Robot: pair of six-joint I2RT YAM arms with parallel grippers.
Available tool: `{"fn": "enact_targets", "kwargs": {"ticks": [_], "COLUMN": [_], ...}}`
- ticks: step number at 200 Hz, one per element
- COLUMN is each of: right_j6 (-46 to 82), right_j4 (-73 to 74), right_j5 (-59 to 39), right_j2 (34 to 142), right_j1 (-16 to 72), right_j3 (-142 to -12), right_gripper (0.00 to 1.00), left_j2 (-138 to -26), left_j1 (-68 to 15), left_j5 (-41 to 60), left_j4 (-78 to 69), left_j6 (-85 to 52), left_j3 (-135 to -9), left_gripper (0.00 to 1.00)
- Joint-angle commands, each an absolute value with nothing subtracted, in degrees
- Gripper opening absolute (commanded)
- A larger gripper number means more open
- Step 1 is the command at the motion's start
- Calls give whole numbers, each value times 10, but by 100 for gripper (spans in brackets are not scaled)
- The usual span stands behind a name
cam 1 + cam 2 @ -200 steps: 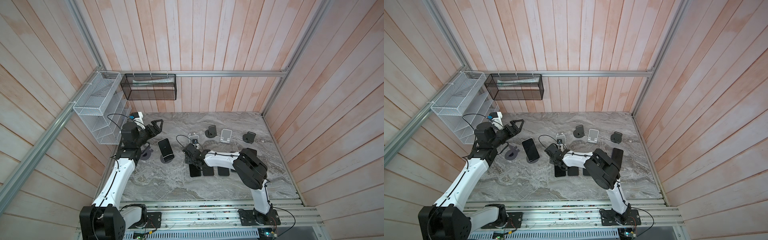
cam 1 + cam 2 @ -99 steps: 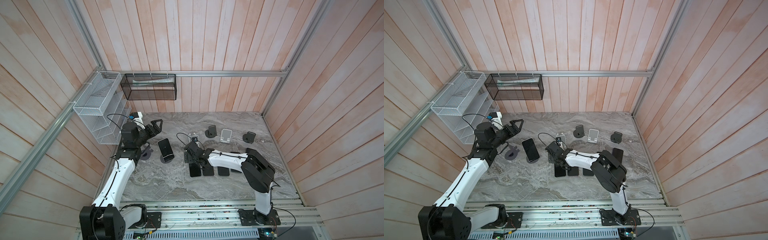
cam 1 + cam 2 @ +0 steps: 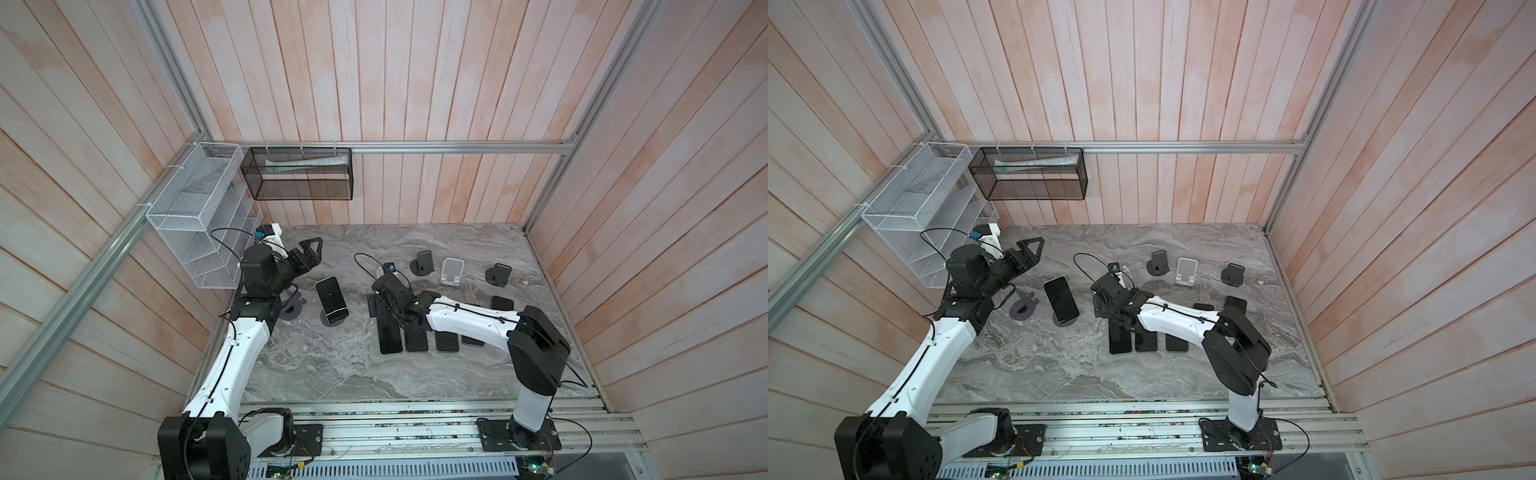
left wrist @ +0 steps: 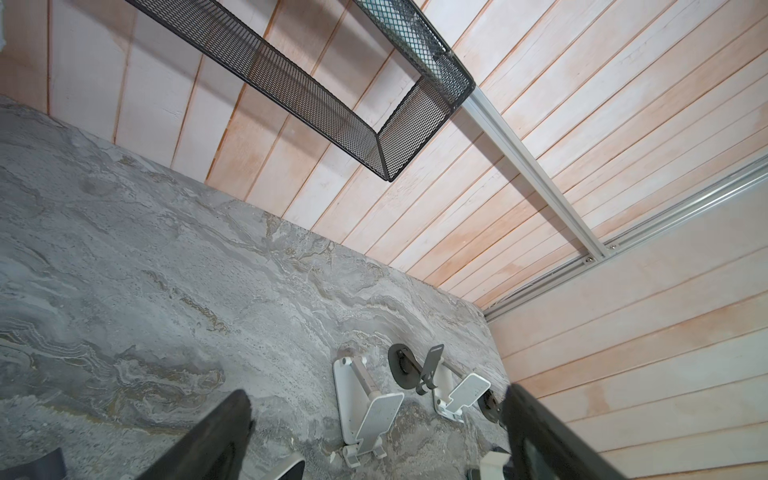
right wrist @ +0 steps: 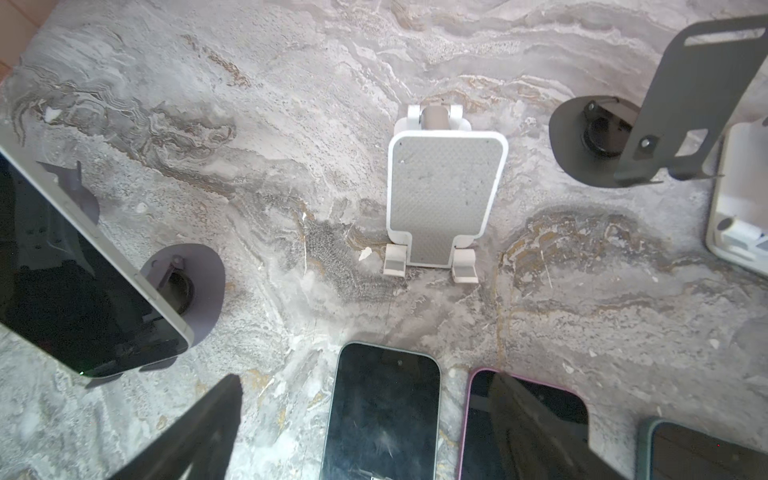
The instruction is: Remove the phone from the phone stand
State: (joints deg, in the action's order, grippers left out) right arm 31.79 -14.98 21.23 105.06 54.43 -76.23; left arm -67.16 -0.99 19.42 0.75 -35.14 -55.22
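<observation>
Black-screened phone seen propped on grey round-base stand in both top views, missed by left wrist view. Left gripper, right gripper spread wide, nothing held.

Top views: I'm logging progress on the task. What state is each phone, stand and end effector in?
Propped phone: leaning on its grey stand, screen dark.
Row of phones: flat on the table.
Other stands: empty.
Left end effector: open, empty.
Right end effector: open, empty, over the row.
</observation>
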Motion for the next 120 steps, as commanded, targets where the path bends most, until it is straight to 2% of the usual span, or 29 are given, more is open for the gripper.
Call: {"fn": "enact_targets", "kwargs": {"ticks": [1, 26, 120], "right_j6": [296, 283, 211], "right_j4": [-149, -138, -93], "right_j5": [221, 217, 164], "right_j2": [1025, 1023, 1081], "right_j1": [550, 554, 590], "right_j3": [-780, -793, -898], "right_gripper": [94, 94, 95], "left_j2": [-659, -655, -638], "left_j1": [-5, -4, 10], "left_j5": [176, 158, 72], "left_j4": [15, 23, 50], "left_j6": [-343, -342, -358], "left_j3": [-545, -545, -543], "left_gripper": [97, 100, 100]}}
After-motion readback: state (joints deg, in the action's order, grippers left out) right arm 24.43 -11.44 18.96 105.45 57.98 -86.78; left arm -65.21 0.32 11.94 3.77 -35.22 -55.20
